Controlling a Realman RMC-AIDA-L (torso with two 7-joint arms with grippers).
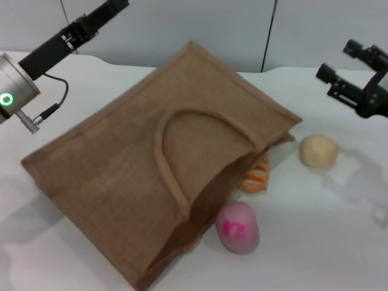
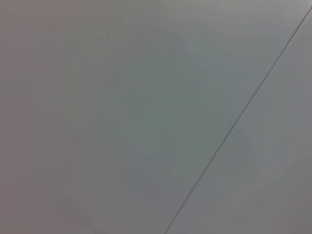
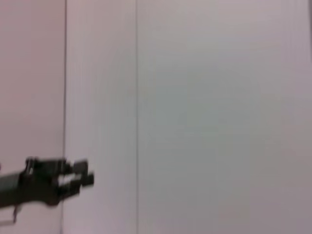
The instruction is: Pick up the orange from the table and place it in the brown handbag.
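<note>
The brown handbag (image 1: 151,163) lies flat on the white table (image 1: 339,212), with its mouth toward the front right and one loop handle (image 1: 167,151) on top. No glossy orange-red fruit shows in any view; the orange is hidden or out of view. My right gripper (image 1: 338,60) is open and empty, raised at the right, above and behind the pale beige ball. My left gripper (image 1: 119,5) is raised high at the back left, far from the bag; it also shows far off in the right wrist view (image 3: 87,174).
An orange-and-cream striped roll (image 1: 257,176) lies partly under the bag's mouth edge. A pale beige ball (image 1: 319,151) sits to the right of the bag. A pink egg-shaped item (image 1: 237,227) lies in front of the middle of the bag's mouth. The left wrist view shows only wall; the right one shows wall and my left gripper.
</note>
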